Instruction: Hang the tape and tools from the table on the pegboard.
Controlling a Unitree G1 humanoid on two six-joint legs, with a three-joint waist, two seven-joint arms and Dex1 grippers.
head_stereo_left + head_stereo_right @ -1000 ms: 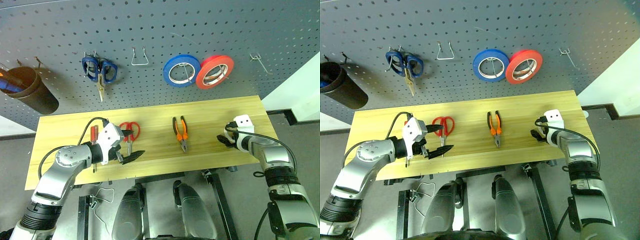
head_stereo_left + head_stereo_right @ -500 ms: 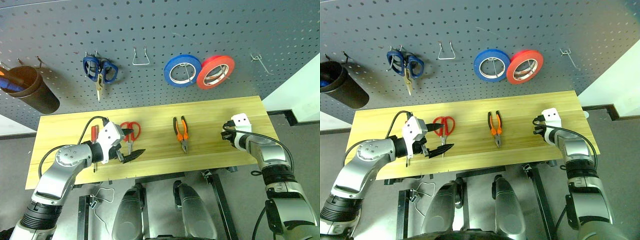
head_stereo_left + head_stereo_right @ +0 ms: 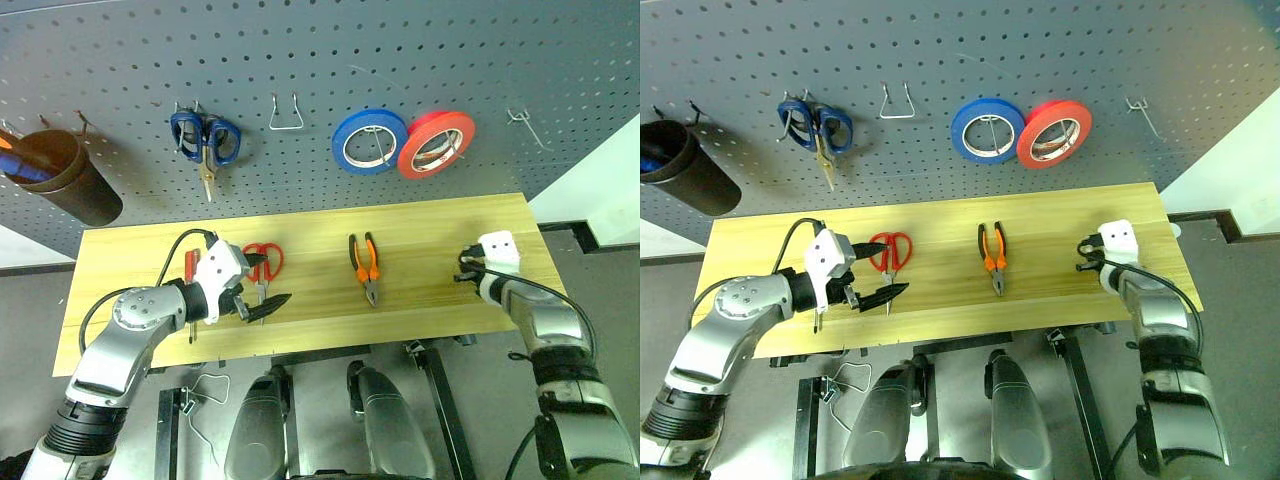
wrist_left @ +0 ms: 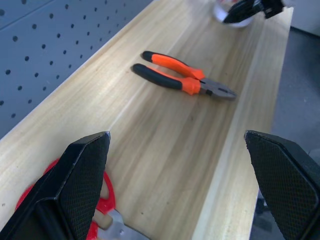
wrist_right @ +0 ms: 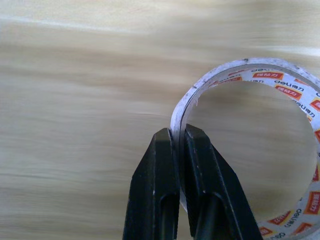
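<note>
Right gripper (image 5: 177,142) clamped on tape (image 5: 260,145) wall, one finger inside ring, one outside; roll at right of frame, over table (image 3: 430,225). Left gripper (image 3: 262,285) wide open, empty, centre-left, just above red scissors (image 3: 262,262). Pliers (image 3: 365,265) flat mid-table, between grippers. Screwdriver (image 3: 188,268) left of scissors. Pegboard (image 3: 320,50) across top.

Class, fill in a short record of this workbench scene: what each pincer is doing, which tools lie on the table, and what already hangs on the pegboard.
Right pincer: shut on the wall of the whitish tape roll
Left pincer: open, holding nothing, over the red-handled scissors
On the table: orange-and-black pliers, red-handled scissors, red-handled screwdriver
On the pegboard: blue-handled scissors, blue tape roll, red tape roll, dark cup
</note>
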